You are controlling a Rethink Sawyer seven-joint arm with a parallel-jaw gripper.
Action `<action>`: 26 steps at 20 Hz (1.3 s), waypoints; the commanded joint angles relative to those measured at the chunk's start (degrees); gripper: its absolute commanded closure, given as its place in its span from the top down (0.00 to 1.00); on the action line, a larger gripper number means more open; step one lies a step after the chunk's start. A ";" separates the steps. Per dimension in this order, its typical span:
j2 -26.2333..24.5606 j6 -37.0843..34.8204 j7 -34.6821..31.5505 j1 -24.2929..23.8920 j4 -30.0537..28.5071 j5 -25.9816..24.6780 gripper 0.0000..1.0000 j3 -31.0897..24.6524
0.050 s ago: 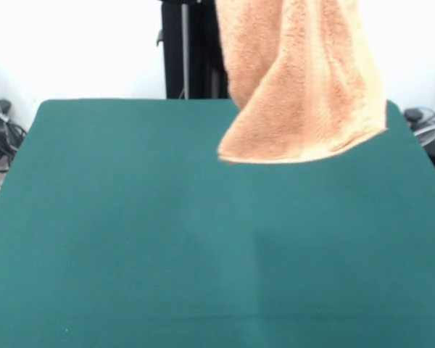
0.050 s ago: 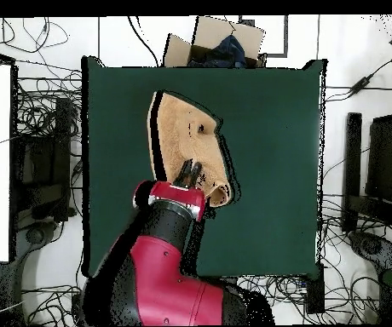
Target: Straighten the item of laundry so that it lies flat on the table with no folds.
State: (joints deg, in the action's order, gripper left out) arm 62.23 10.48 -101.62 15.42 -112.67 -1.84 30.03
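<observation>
claw (image 2: 191, 173) | clamped on towel (image 1: 304, 87) | towel hangs folded, clear above table (image 1: 130, 232)

— Where does the towel (image 1: 304, 87) sit for you?
— In the front view it hangs above the surface (image 1: 130, 239), clear of it, toward your right and the far edge.
— And overhead?
— It lies over the middle, with the end effector (image 2: 190, 175) at its near end.
</observation>
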 commanded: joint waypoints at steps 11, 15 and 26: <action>-7.82 32.06 -14.77 -6.09 -13.03 3.97 0.00 -0.05; -6.79 36.21 -12.69 -6.45 -13.28 2.53 0.00 0.08; -9.26 52.40 -13.25 -6.07 -16.81 6.17 0.00 0.28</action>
State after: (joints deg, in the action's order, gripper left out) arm 56.08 54.13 -101.62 9.81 -124.13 0.51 31.23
